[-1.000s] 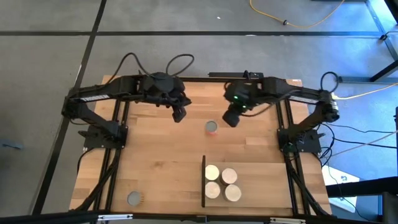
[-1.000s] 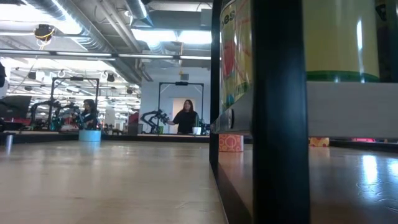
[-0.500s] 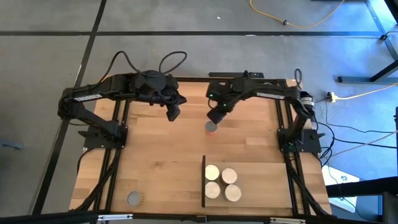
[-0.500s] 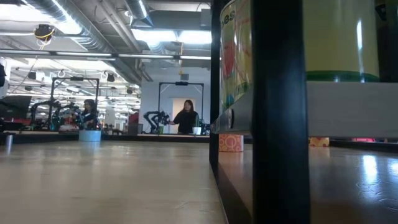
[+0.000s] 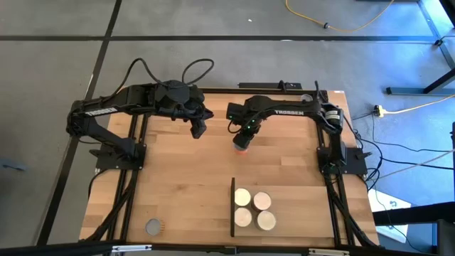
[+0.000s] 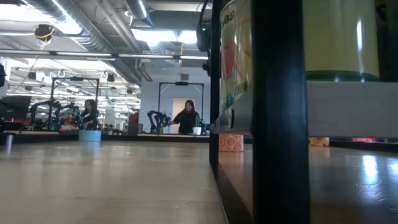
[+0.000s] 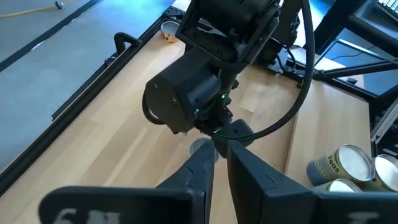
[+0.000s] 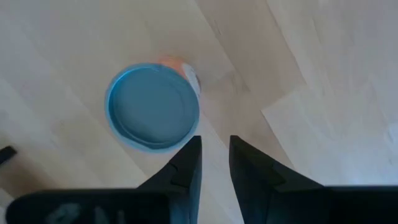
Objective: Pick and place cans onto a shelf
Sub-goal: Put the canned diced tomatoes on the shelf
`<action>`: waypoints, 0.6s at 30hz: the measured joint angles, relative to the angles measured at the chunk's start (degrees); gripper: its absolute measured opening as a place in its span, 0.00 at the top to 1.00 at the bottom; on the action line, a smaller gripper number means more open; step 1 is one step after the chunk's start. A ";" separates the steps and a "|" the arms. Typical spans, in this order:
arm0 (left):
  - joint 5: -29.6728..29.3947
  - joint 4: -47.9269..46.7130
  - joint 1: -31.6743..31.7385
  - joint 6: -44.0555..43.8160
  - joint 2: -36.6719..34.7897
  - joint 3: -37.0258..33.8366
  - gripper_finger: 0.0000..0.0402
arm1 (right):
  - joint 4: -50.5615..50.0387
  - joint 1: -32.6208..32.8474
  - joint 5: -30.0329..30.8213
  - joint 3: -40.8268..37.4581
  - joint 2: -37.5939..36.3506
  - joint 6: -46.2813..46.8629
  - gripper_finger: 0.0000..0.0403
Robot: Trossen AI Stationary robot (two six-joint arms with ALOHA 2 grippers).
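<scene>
1. A small short tin with a grey metal top (image 5: 153, 227) stands alone near the front left corner of the light-wood tabletop (image 5: 178, 185), well apart from everything else.
2. The left gripper (image 5: 198, 129) hangs over the rear middle of the tabletop, left of the right gripper. In the left wrist view its 2 dark fingers (image 7: 196, 171) are drawn close together with only a thin slit between them, and they grasp nothing.
3. The right gripper (image 5: 242, 139) is over a small round can with an orange side and a grey-blue lid (image 8: 153, 106), which stands on the tabletop behind the shelf. In the right wrist view its 2 fingers (image 8: 186, 163) are close together with a narrow gap, just beside the can's rim and empty.
4. The flat light-wood shelf panel (image 5: 298, 206) with a thin black upright edge (image 5: 233, 206) on its left side lies at the front right.
5. 4 short tins with pale cream round tops (image 5: 254, 209) stand on the shelf in a tight 2 by 2 cluster just beside that black edge.
</scene>
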 joint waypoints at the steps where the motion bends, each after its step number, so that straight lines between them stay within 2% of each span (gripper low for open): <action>1: 0.00 0.00 0.00 -0.01 0.00 0.00 0.90 | 0.29 -0.03 -0.20 0.00 0.08 -0.05 0.79; 9: -0.02 0.07 0.00 -0.05 0.00 0.00 0.90 | 4.11 -1.10 -3.03 -0.48 0.14 -1.47 0.79; 13: -0.02 0.07 0.00 -0.08 0.00 -0.01 0.90 | 6.38 -1.73 -7.46 -3.57 0.20 -1.47 0.79; 18: -0.02 0.07 0.00 -0.03 0.00 0.00 0.90 | 9.35 -1.91 -7.94 -7.47 0.20 -1.21 0.79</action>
